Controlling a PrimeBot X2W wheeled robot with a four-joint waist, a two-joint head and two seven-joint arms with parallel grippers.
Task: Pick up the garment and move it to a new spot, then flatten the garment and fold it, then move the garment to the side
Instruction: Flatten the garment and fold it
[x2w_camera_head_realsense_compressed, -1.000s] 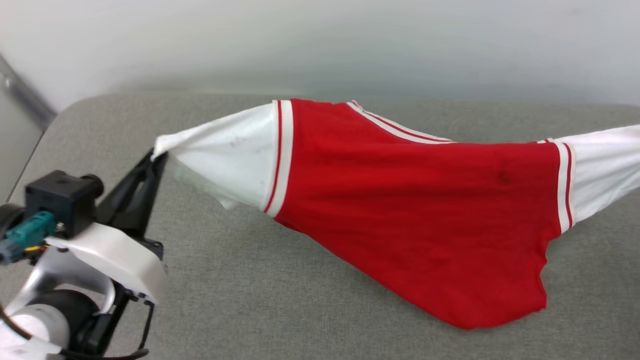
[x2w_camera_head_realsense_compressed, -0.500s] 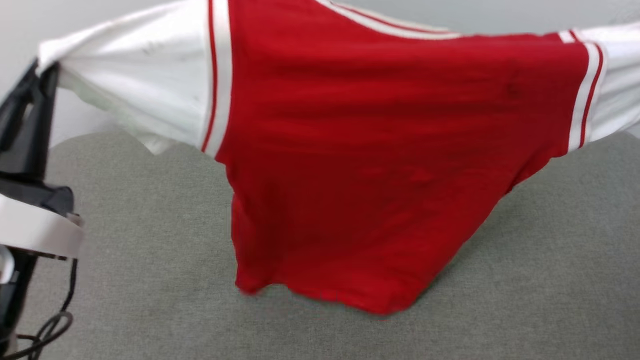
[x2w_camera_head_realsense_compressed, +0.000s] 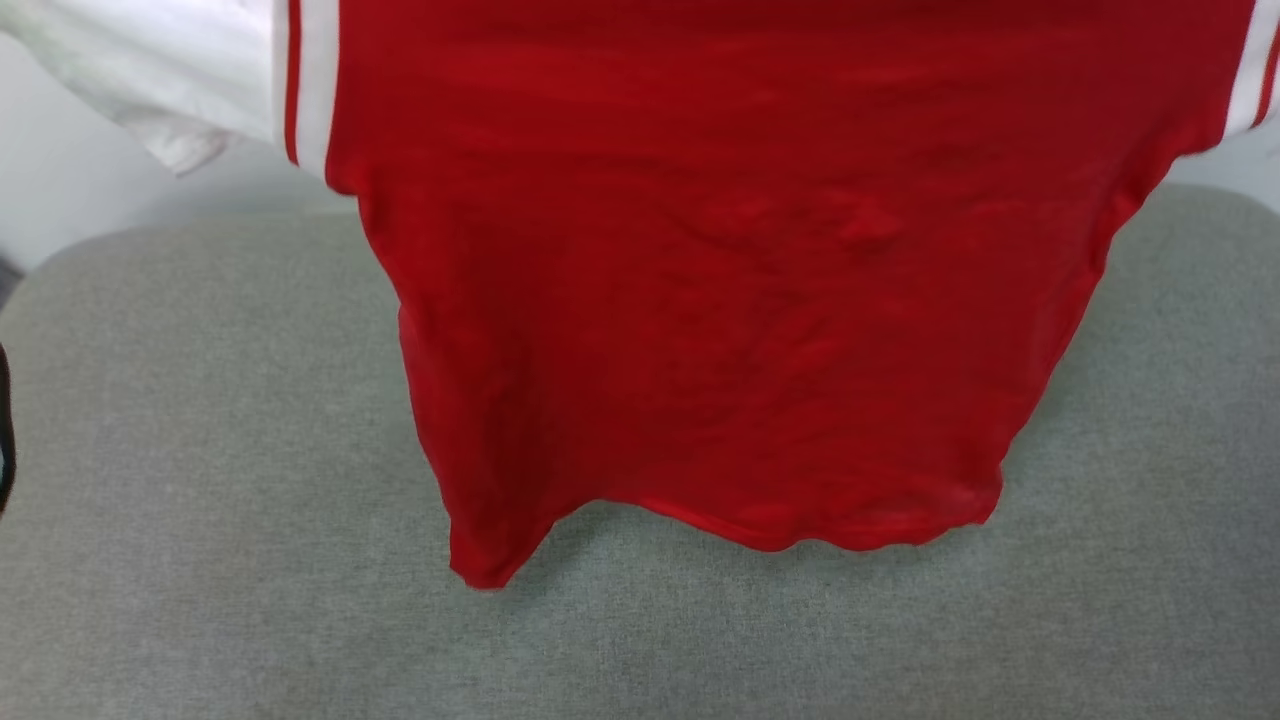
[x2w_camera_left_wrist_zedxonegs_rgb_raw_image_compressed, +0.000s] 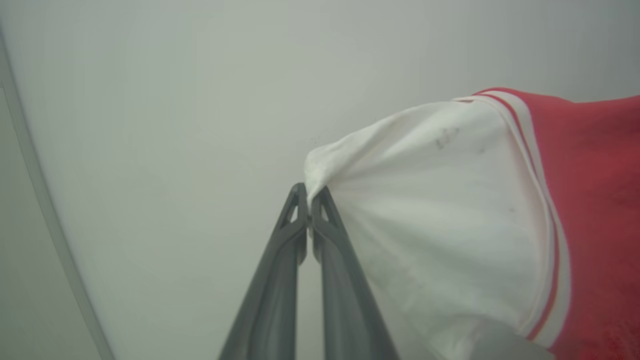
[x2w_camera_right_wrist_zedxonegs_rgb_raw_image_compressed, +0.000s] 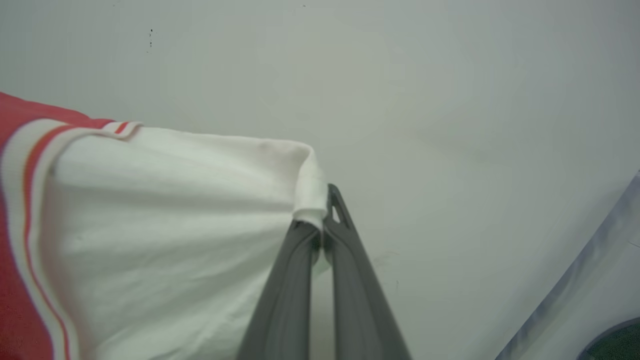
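The garment (x2w_camera_head_realsense_compressed: 700, 300), a bright red shirt with white sleeves and red-and-white stripe trim, hangs spread in the air above the grey padded surface (x2w_camera_head_realsense_compressed: 200, 480). Its lower hem dangles just over that surface. In the left wrist view my left gripper (x2w_camera_left_wrist_zedxonegs_rgb_raw_image_compressed: 310, 205) is shut on the tip of one white sleeve (x2w_camera_left_wrist_zedxonegs_rgb_raw_image_compressed: 430, 220). My right gripper (x2w_camera_right_wrist_zedxonegs_rgb_raw_image_compressed: 322, 215) is shut on the folded edge of the other white sleeve (x2w_camera_right_wrist_zedxonegs_rgb_raw_image_compressed: 175, 210). The shirt is stretched taut between the two grippers.
A pale plain wall (x2w_camera_head_realsense_compressed: 60, 190) stands behind the grey surface. The surface's rounded far corners show at the left (x2w_camera_head_realsense_compressed: 60, 260) and right (x2w_camera_head_realsense_compressed: 1230, 210). A dark part of my left arm (x2w_camera_head_realsense_compressed: 4, 430) shows at the head view's left edge.
Both grippers have lifted the shirt higher, so its body went from trailing on the surface to hanging straight down. The left gripper has left the head view. The camera view has also shifted.
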